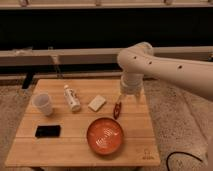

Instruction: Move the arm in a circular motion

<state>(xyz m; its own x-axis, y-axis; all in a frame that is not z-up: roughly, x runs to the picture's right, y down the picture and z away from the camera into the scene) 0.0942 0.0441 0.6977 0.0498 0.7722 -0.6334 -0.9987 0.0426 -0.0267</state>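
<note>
The cream-white tubular arm [165,67] with small dark holes comes in from the right. It bends at a rounded elbow [136,56] and points down over the wooden table [75,147]. Its small gripper [121,98] hangs below the wrist, over the right back part of the table. It is near a small red-brown object [117,109] that lies on the wood. I cannot tell whether the two touch.
On the table are a white cup [43,103] at the left, a white bottle [72,97] lying down, a beige block [97,103], a black phone [48,131] and an orange-red bowl [105,135]. A dark cable [180,159] lies on the floor at the right.
</note>
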